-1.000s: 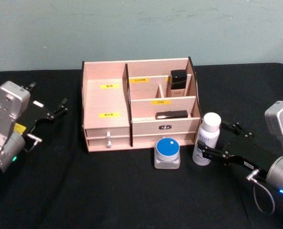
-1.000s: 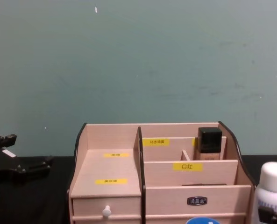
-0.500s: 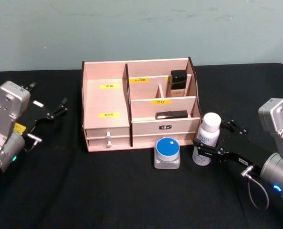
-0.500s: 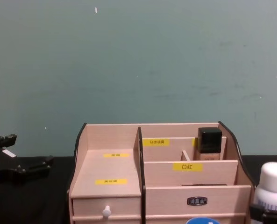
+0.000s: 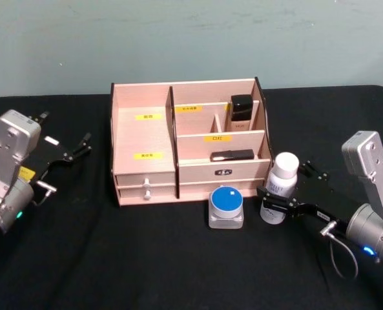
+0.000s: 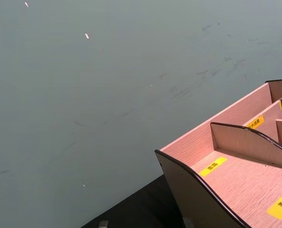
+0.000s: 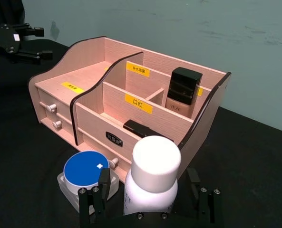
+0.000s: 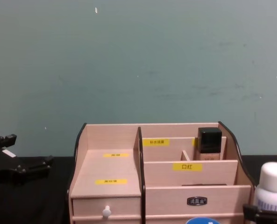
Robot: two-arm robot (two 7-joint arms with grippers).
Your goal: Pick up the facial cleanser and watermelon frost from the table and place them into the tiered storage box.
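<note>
You're facing a plain grey-green wall (image 8: 138, 56) across the whole far side, matte and flat. You can spot faint scuffs on it, mostly toward the right, plus a few tiny white flecks (image 8: 95, 10), one high up left of centre. Your table (image 5: 159, 265) is covered in dull black cloth and runs from the near edge to the wall, where its far edge makes a straight line left to right. Light is soft and even; shadows on the cloth are faint.

Right gripper (image 5: 273, 205) reaches in low at the box's (image 5: 146, 135) front right, its 2 fingers spread. Left gripper (image 5: 80, 146) hangs left of the box, fingers apart.
</note>
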